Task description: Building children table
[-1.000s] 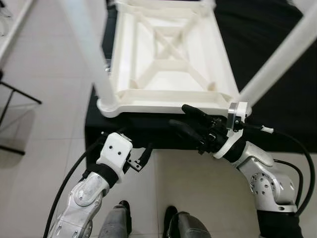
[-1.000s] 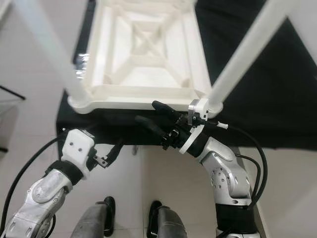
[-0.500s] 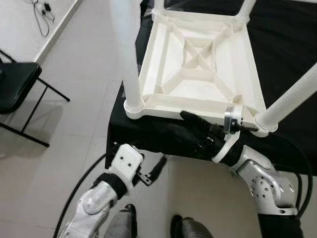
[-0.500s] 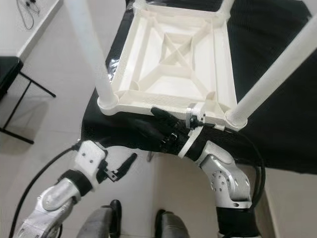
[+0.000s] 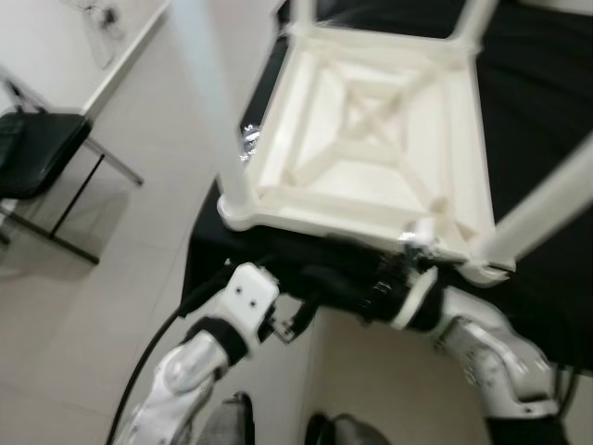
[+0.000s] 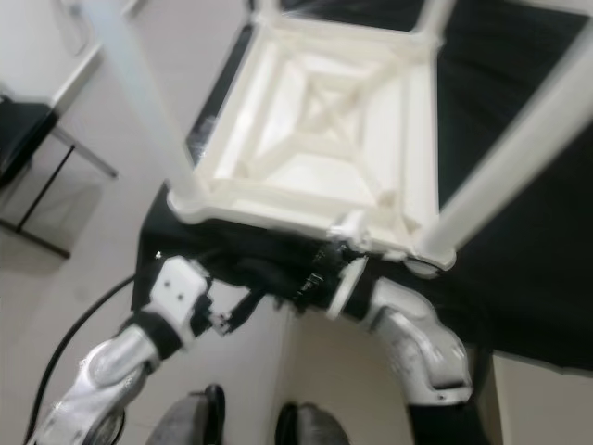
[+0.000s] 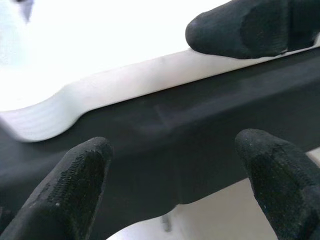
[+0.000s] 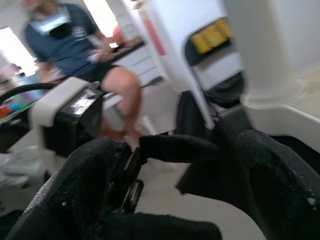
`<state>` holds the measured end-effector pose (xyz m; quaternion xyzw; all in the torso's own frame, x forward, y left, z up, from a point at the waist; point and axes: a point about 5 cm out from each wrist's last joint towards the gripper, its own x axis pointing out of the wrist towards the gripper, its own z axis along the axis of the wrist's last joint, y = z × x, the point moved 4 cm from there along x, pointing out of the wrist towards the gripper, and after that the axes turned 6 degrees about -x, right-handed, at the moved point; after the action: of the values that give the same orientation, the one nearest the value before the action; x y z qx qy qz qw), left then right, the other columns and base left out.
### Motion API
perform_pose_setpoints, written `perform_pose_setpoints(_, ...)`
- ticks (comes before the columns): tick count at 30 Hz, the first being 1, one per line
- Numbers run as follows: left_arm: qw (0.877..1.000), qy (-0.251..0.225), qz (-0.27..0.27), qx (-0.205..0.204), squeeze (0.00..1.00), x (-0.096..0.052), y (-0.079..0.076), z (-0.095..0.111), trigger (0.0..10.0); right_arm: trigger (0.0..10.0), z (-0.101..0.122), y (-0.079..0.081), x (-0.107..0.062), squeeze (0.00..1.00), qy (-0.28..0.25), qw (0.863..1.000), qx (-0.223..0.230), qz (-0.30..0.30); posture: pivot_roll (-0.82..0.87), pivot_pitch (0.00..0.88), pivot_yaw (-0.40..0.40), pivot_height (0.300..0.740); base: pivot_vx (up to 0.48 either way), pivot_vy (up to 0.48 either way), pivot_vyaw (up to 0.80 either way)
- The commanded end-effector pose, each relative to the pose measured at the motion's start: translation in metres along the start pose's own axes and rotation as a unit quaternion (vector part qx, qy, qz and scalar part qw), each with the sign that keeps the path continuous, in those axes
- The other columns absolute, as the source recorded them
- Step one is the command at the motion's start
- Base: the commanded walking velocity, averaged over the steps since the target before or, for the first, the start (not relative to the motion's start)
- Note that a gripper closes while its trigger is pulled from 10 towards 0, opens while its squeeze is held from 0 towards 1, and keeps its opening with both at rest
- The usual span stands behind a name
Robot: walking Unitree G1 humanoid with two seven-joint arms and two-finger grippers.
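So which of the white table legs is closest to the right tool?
The near right-hand leg, rising from the corner socket of the upturned white table just beside the right tool. The near left leg stands at the opposite front corner, above the left tool.

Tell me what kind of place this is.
Probably an office or workroom indoors, not clearly a home: pale tiled floor, a black folding chair, and a seated person near a desk. The white children's table lies upside down on a black-draped surface.
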<state>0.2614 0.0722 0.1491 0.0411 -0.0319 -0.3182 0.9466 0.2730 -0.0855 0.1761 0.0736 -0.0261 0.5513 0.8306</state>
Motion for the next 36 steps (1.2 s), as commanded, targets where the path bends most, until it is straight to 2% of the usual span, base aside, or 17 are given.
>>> perform_pose_setpoints(1, 1.0, 0.008, -0.008, 0.002, 0.0, -0.002, -0.006, -0.005, 10.0, 10.0, -0.006, 0.003, -0.004, 0.0, 0.011, 1.0, 0.006, 0.003, 0.03, 0.246, -0.068, 0.74, 0.0, 0.0, 0.8)
perform_pose_setpoints(10, 1.0, 0.007, -0.003, 0.011, 0.0, -0.001, -0.004, -0.005, 10.0, 10.0, -0.008, -0.013, -0.002, 0.0, 0.022, 0.999, -0.018, -0.047, 0.04, 0.248, -0.069, 0.74, 0.0, 0.0, 0.8)
perform_pose_setpoints(18, 1.0, -0.001, 0.002, 0.01, 0.0, 0.0, -0.002, -0.001, 10.0, 10.0, 0.001, -0.028, 0.008, 0.0, 0.008, 0.994, -0.046, -0.098, 0.05, 0.252, -0.075, 0.74, 0.0, 0.0, 0.0)
perform_pose_setpoints(20, 1.0, -0.012, 0.005, 0.01, 0.0, 0.002, 0.002, 0.006, 10.0, 10.0, 0.014, -0.042, 0.011, 0.0, -0.008, 0.986, -0.079, -0.145, 0.05, 0.249, -0.077, 0.74, 0.0, 0.0, 0.0)
perform_pose_setpoints(22, 1.0, -0.014, 0.006, 0.011, 0.0, 0.002, 0.003, 0.007, 10.0, 10.0, 0.015, -0.044, 0.011, 0.0, -0.007, 0.985, -0.082, -0.152, 0.05, 0.249, -0.077, 0.74, 0.0, 0.0, 0.0)
perform_pose_setpoints(23, 1.0, -0.017, 0.007, 0.012, 0.0, 0.003, 0.005, 0.009, 10.0, 10.0, 0.016, -0.043, 0.012, 0.0, -0.013, 0.987, -0.063, -0.148, 0.04, 0.25, -0.078, 0.74, 0.0, 0.0, -0.8)
perform_pose_setpoints(25, 1.0, -0.019, 0.007, 0.013, 0.0, 0.004, 0.005, 0.01, 10.0, 10.0, 0.018, -0.041, 0.012, 0.0, -0.017, 0.987, -0.06, -0.145, 0.04, 0.25, -0.078, 0.74, 0.0, 0.0, -0.8)
perform_pose_setpoints(32, 1.0, -0.019, 0.008, 0.014, 0.0, 0.004, 0.006, 0.009, 10.0, 10.0, 0.014, -0.041, 0.005, 0.0, -0.008, 0.982, -0.077, -0.171, 0.04, 0.251, -0.077, 0.74, 0.0, 0.0, -0.8)
perform_pose_setpoints(36, 1.0, -0.018, 0.011, 0.015, 0.0, 0.004, 0.008, 0.009, 10.0, 10.0, 0.01, -0.04, -0.004, 0.0, -0.002, 0.978, -0.08, -0.194, 0.03, 0.25, -0.074, 0.74, 0.0, 0.0, -0.8)
